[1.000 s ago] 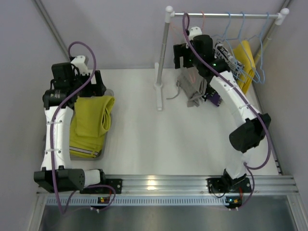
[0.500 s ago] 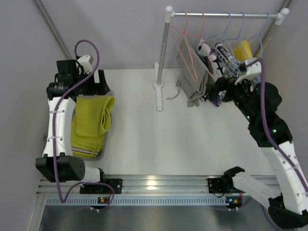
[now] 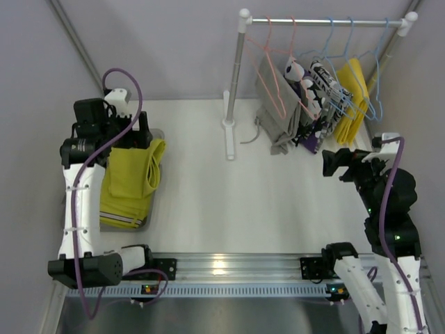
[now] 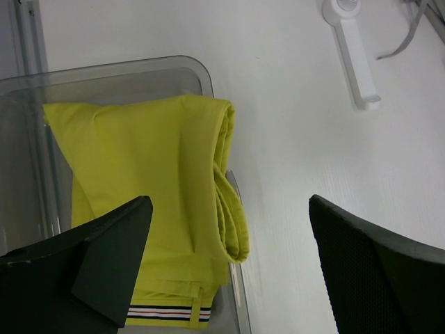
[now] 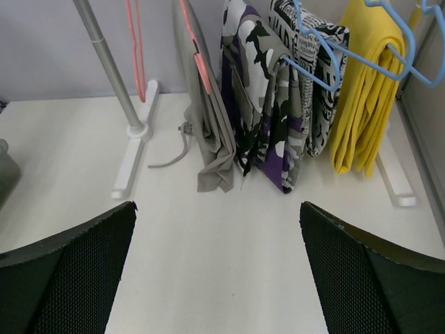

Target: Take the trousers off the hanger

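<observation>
Right gripper (image 3: 332, 163) has swung back from the rail (image 3: 327, 22), jaws wide, holding nothing. Greenish-yellow trousers (image 4: 160, 174) lie folded in a clear tray (image 4: 139, 66) at the left of the table (image 3: 229, 195), beneath the left gripper (image 4: 226, 209), also wide open and empty. Well apart, the pink hanger (image 5: 134, 49) hangs on the rail, apparently bare

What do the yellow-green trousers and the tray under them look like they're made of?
The trousers: matte woven cloth, probably cotton, with soft rounded folds and no sheen. The tray: clear, smoky, glossy plastic, most likely, with see-through walls and a smooth rounded rim.
</observation>
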You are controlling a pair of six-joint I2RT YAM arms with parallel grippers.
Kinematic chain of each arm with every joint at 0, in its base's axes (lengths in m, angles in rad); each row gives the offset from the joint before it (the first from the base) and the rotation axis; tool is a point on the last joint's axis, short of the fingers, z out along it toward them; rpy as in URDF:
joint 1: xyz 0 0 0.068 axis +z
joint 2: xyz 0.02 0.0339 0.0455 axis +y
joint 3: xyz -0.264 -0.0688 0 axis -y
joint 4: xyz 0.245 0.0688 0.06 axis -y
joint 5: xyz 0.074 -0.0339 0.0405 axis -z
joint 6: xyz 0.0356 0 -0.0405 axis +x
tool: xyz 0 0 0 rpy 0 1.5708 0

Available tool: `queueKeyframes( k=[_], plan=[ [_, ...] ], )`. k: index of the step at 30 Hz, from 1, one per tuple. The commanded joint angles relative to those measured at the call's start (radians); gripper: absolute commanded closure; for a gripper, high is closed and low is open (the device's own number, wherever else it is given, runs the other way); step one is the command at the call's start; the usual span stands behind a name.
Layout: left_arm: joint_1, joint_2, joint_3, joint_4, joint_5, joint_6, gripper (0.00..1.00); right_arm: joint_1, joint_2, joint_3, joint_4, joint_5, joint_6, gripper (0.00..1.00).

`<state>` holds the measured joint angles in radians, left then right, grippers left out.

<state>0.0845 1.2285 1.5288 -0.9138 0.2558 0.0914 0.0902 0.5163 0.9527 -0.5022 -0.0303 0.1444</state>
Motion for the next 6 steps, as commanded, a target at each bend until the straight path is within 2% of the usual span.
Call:
queueKeyframes(
  k=[1,6],
  plan=[
    [0.000,-0.037,-0.024,0.010,-0.024,0.034,0.01,-0.012,-0.007,-0.022,-0.001,-0.031,0.020,0.01],
    [-0.002,-0.066,-0.035,0.016,-0.033,0.036,0.01,-0.020,-0.015,-0.032,0.020,-0.043,0.023,0.01]
  ],
)
